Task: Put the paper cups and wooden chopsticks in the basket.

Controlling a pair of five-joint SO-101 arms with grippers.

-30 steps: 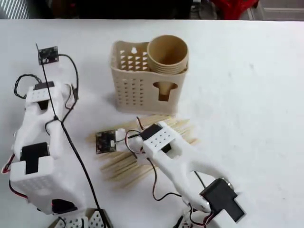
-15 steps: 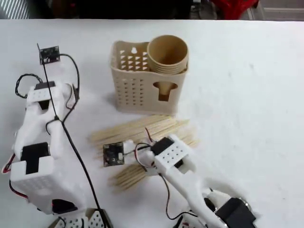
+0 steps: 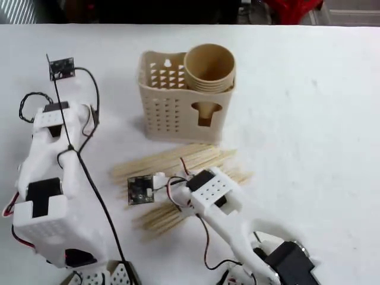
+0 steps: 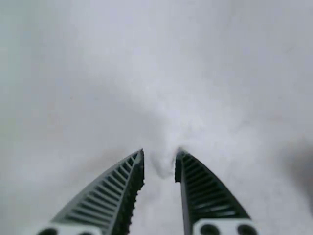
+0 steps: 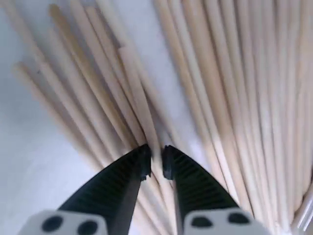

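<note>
One step in hand: the pick-up, which we judge is just beginning.
left gripper [image 4: 159, 161]: fingers slightly parted over the bare table [image 3: 309, 119], holding nothing; we leave it parked.
wooden chopsticks [image 3: 178, 159]: loose fan flat on the table, just in front of the basket; none inside.
basket [image 3: 166, 113]: upright, with free room beside the cups on its left side.
paper cups [image 3: 209, 65]: stacked in the basket's right side; done.
right gripper [image 5: 154, 161]: jaws nipped about one stick in the fan.
handling: we advise lifting slowly, checking neighbouring sticks drop away, tipping the stick upright and lowering it into the free side.
</note>
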